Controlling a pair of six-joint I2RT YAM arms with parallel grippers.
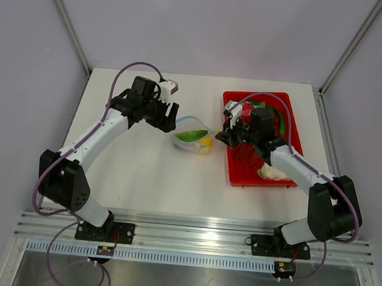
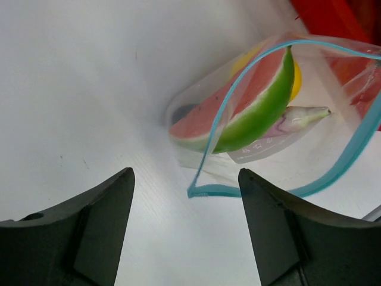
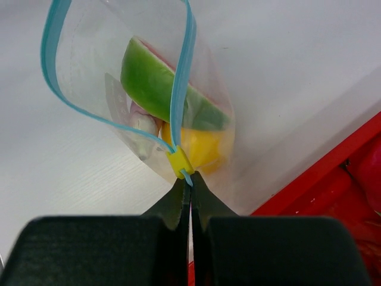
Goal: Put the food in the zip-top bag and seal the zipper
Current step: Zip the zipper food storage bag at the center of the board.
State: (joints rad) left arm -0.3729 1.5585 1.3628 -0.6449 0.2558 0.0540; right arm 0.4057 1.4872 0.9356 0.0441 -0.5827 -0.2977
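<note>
The white surface [image 1: 135,171] carries a red tray [image 1: 233,170], and everything I handle sits off that tray's left wall. My left pincer [image 2: 186,173] hangs farthest left of the tray, beyond the bag, its jaws wide apart and gripping nothing. My right pincer [image 3: 190,179] reaches out over the tray's left wall, jaws pressed together on the end of the zipper [image 3: 181,77]. The zip-top bag [image 1: 193,138] lies just left of the tray with its mouth gaping. Inside it I see the watermelon wedge [image 2: 250,113], green rind uppermost, the yellow fruit [image 3: 202,149] on the side nearer the tray, and the eggplant [image 2: 297,118] tucked under the wedge. A small yellow slider [image 3: 178,162] sits on the zipper just beyond my right fingertips.
</note>
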